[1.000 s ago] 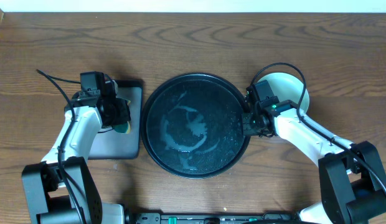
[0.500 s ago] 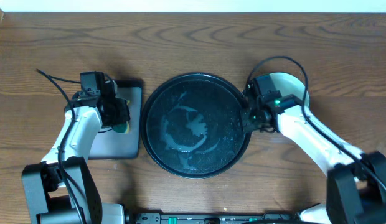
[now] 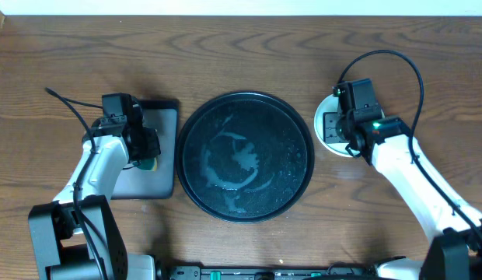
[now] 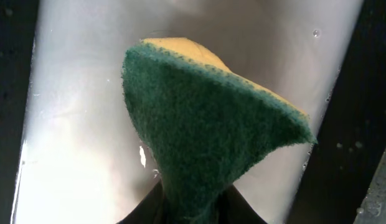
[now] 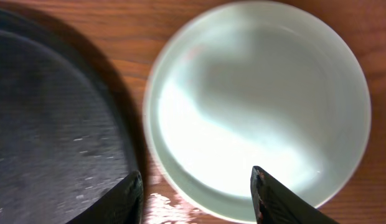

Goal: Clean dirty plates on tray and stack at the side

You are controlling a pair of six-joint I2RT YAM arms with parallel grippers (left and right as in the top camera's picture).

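Surface: I see a brown wood-grain table (image 3: 249, 47) with a white strip of wall (image 3: 241, 6) along its far edge.
Tray: the round black tray (image 3: 288, 140) sits mid-table, streaked with wet smears.
Plates: the pale mint plates (image 5: 255, 93) sit just right of the tray, on the wood.
Right gripper (image 5: 195, 173): released, hanging over the plates with its jaws apart.
Left gripper (image 3: 140, 144): grasping a green-and-yellow sponge (image 4: 205, 124).
Around: the sponge hangs over a rectangular grey-floored tray (image 3: 151, 175), and a black cable (image 3: 404, 66) loops above the right arm.

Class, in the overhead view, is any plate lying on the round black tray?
No, the tray is bare; the plates sit beside it on the table.
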